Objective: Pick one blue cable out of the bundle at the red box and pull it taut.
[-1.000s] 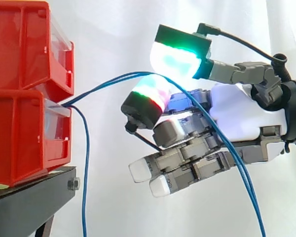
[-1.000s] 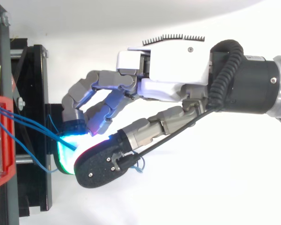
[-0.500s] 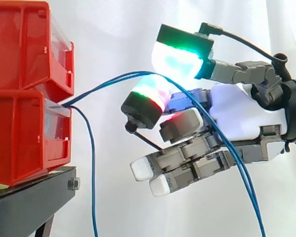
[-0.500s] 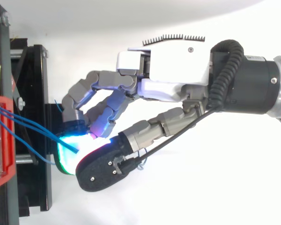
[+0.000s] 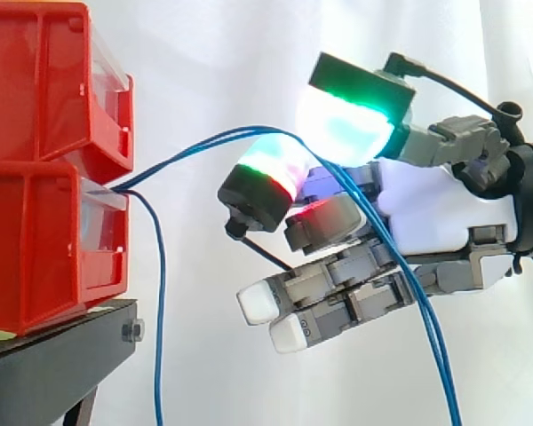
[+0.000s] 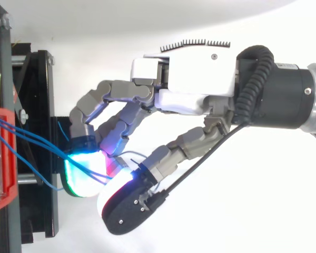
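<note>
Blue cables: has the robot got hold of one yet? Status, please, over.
Hand at the blue cables, grip unclear. Two cables arc from the lower red box over the hand, curved, not taut; another hangs down. Nothing seen blocking.

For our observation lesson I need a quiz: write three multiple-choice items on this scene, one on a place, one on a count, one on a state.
1. The blue cables leave from: A the upper bin; B the lower red bin; C the white curtain.
2. Red bins stacked: A one; B two; C four.
3. The cable nearest the bins: A hangs down slack; B is wound round a bin; C is knotted in a loop.
Key: 1 B, they emerge at its front top edge; 2 B, one sits on the other; 3 A, it drops straight to the side view's lower edge.
</note>
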You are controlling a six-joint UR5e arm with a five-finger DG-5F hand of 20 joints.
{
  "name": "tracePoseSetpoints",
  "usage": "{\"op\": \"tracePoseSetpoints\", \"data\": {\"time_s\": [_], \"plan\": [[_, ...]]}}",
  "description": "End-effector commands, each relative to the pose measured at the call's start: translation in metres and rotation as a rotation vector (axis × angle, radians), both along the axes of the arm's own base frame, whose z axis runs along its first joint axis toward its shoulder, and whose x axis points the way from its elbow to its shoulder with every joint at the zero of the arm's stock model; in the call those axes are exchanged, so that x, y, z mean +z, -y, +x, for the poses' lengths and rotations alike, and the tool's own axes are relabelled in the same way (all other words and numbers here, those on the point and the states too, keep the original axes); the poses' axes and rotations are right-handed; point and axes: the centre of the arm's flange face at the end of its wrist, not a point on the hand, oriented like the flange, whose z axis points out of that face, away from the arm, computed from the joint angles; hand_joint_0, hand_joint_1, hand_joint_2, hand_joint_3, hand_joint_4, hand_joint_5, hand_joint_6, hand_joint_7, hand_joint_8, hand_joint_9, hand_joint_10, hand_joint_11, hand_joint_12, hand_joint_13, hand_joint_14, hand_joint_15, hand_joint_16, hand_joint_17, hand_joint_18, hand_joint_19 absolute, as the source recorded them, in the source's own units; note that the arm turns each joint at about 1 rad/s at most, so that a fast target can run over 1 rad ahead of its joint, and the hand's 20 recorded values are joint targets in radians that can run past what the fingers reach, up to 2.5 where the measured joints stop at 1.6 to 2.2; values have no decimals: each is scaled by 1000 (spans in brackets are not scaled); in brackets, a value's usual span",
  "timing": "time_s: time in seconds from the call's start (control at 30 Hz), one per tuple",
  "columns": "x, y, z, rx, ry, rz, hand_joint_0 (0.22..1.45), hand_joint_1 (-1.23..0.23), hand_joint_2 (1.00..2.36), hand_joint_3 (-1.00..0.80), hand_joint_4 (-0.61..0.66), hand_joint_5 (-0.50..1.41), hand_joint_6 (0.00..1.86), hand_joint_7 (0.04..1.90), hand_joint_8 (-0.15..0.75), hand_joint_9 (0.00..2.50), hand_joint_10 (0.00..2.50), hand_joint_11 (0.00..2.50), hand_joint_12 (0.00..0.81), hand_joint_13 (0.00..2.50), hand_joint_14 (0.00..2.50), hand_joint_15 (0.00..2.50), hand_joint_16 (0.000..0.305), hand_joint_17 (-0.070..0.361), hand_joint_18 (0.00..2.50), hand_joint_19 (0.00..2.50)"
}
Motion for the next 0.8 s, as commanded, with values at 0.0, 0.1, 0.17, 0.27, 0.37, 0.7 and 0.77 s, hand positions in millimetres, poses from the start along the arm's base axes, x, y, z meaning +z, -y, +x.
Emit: {"op": "tracePoseSetpoints", "data": {"time_s": [0.0, 0.1, 0.17, 0.27, 0.37, 0.7, 0.77], "plan": [[0, 1, 0, -1, 0, -1, 732, -973, 1000, -500, -2, -177, 905, 992, 240, 986, 8, 1403, 324, 665, 18, 418, 49, 111, 503, 319], [0, 1, 0, -1, 0, -1, 623, -967, 1000, -500, 18, -176, 905, 1004, 248, 982, 8, 1415, 323, 663, 18, 447, 49, 111, 501, 351], [0, 1, 0, -1, 0, -1, 550, -943, 1000, -500, 40, -174, 907, 997, 266, 988, 8, 1415, 331, 666, 18, 450, 51, 115, 505, 371], [-1, 1, 0, -1, -1, -2, 475, -840, 1000, -500, 62, -167, 907, 979, 299, 1030, 5, 1402, 357, 688, 17, 459, 56, 126, 520, 399], [0, 1, 0, -1, 0, -1, 486, -686, 1000, -500, 68, -161, 901, 992, 301, 1052, 7, 1392, 355, 704, 17, 469, 56, 125, 514, 421], [-1, 1, 0, -1, 0, 0, 618, -763, 1012, -305, 50, -160, 905, 1072, 275, 1064, 9, 1431, 331, 719, 19, 482, 50, 113, 513, 424], [0, 1, 0, -1, 0, -1, 628, -789, 1012, -288, 58, -160, 908, 1056, 272, 1060, 9, 1441, 331, 726, 20, 480, 50, 113, 532, 421]]}}
